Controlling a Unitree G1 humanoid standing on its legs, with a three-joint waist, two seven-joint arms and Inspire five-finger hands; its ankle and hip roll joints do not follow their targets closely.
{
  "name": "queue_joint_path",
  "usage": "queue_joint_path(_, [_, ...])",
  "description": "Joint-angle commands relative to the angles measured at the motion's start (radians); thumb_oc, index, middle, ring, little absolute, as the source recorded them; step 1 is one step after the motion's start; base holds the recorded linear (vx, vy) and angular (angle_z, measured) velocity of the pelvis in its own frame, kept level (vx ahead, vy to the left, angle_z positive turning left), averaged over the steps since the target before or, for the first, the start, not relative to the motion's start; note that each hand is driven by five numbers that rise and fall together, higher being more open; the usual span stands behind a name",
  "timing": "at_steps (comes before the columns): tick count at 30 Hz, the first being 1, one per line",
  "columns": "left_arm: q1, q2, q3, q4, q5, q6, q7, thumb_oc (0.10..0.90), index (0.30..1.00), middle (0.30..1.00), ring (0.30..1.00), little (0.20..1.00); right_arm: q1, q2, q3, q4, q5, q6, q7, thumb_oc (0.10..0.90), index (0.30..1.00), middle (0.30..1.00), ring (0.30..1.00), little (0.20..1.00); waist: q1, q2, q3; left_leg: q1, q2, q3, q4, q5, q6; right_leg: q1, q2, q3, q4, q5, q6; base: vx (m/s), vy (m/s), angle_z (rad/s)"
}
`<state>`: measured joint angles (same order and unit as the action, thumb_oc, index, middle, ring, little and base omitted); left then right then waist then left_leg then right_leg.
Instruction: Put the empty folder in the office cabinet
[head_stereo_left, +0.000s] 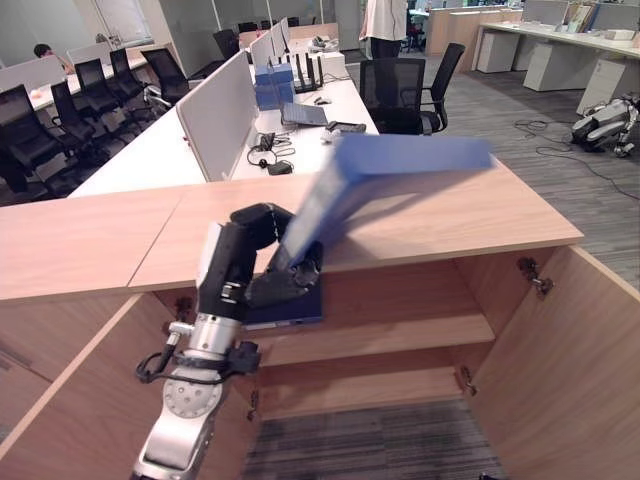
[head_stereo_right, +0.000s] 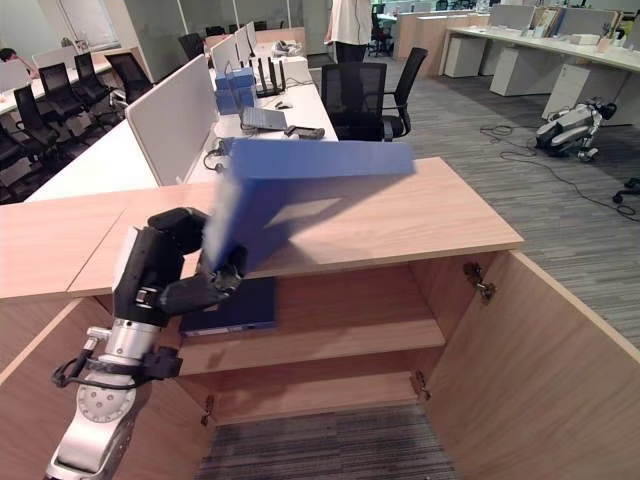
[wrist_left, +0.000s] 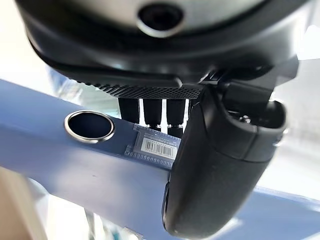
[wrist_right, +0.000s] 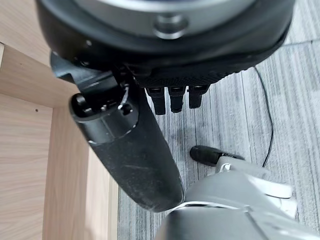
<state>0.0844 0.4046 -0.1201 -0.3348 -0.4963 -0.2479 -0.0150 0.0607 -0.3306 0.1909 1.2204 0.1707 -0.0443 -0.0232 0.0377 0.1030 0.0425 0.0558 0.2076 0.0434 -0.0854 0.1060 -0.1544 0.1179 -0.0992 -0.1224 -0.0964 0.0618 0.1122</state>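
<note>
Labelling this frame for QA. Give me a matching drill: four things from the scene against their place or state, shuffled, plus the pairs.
Things:
1. blue folder
2. left hand
3. cabinet door
4. right hand

Place or state:
A. swung open at the cabinet's right side
B. gripping the folder's spine end
C. raised and tilted over the cabinet top
D. over the grey floor, holding nothing

Pairs: 1-C, 2-B, 3-A, 4-D

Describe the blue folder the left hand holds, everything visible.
The blue folder is a wide-spined binder of plain, smooth blue material. Its spine carries a metal-rimmed finger hole and a barcode sticker. The left hand grips its lower end, fingers and thumb curled round the spine. It is tilted, in the air above the cabinet top, in front of the open cabinet.
</note>
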Motion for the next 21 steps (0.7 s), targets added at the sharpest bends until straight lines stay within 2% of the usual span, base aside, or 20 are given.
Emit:
queue_joint_path(1, [-0.1,0.007,0.016,-0.087,-0.233,0.002,-0.106,0.4,0.3,0.3,0.3,0.3,-0.099,0.004,0.005,0.003,0.021,-0.01,0.027,0.8,0.9,0.9,0.9,0.9,0.015,-0.045,0.062,0.095,-0.001,-0.063,0.069,-0.131,-0.001,0.038,0.008,-0.012,0.009,-0.116,0.017,0.0,0.0,0.0])
queue_joint_path(6, [-0.138,0.004,-0.015,-0.137,-0.379,0.026,-0.135,0.4,0.3,0.3,0.3,0.3,-0.107,0.006,0.023,0.025,0.008,-0.004,0.04,0.8,0.9,0.9,0.9,0.9,0.016,-0.044,0.059,0.1,-0.004,-0.069,0.067,-0.133,0.003,0.053,0.007,-0.023,0.009,-0.121,0.017,0.0,0.0,0.0])
queue_joint_path(10, [-0.156,0.027,-0.039,-0.148,-0.43,0.042,-0.148,0.4,0.3,0.3,0.3,0.3,-0.112,0.004,0.035,0.032,0.002,-0.001,0.045,0.8,0.9,0.9,0.9,0.9,0.014,-0.04,0.06,0.101,-0.009,-0.072,0.066,-0.134,0.006,0.055,0.001,-0.022,0.009,-0.118,0.019,-0.01,0.003,0.03])
queue_joint_path(17, [-0.133,0.083,-0.052,-0.14,-0.462,0.087,-0.171,0.4,0.3,0.3,0.3,0.3,-0.123,0.01,0.04,0.026,0.014,0.002,0.056,0.8,0.9,0.9,0.9,0.9,0.017,-0.033,0.06,0.1,-0.018,-0.068,0.065,-0.137,0.01,0.052,-0.007,-0.017,0.009,-0.112,0.023,-0.01,0.004,0.06])
queue_joint_path(21, [-0.077,0.107,-0.023,-0.102,-0.455,0.108,-0.179,0.4,0.3,0.3,0.3,0.3,-0.131,0.019,-0.002,-0.013,0.118,-0.005,0.066,0.8,0.9,0.9,0.9,0.9,0.019,-0.028,0.059,0.104,-0.016,-0.065,0.063,-0.136,0.01,0.051,-0.01,-0.016,0.009,-0.11,0.023,0.0,0.0,0.0])
